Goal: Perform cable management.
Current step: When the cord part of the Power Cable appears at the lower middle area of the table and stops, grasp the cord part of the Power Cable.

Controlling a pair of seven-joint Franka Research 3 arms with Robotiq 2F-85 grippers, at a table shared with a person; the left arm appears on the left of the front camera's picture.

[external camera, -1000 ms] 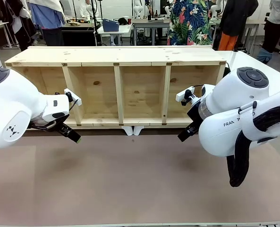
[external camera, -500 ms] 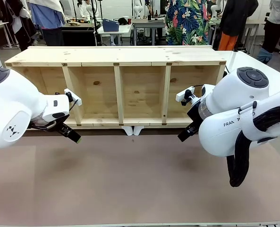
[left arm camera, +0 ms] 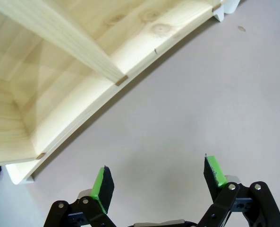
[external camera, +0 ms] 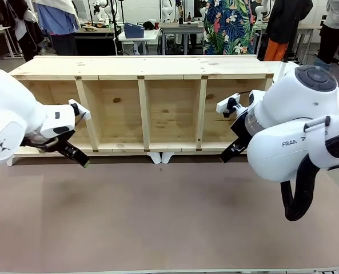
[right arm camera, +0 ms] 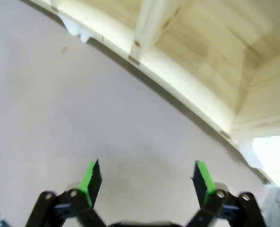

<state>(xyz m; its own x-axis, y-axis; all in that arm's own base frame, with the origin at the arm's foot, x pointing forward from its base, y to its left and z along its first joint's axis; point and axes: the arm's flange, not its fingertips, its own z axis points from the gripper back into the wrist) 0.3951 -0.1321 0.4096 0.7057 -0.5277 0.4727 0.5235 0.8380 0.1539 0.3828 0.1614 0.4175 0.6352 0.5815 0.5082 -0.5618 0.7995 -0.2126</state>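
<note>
A black cable hangs from my right arm. My left gripper (external camera: 81,159) hangs low over the brown table in front of the wooden shelf's leftmost compartment. In the left wrist view, the left gripper (left arm camera: 158,182) is open with nothing between its green pads (left arm camera: 103,183). My right gripper (external camera: 226,156) hovers before the shelf's rightmost compartment. In the right wrist view, the right gripper (right arm camera: 144,182) is open and empty above the bare table surface.
A long wooden shelf (external camera: 143,74) with several open compartments lies on its side across the far half of the table. Small white feet (external camera: 161,157) show under its front edge. The brown tabletop (external camera: 158,217) stretches toward me. People stand behind the shelf.
Both arms have risen slightly. The left arm drew back toward the left edge, and the right arm shifted up and to the right. Both grippers stayed open.
</note>
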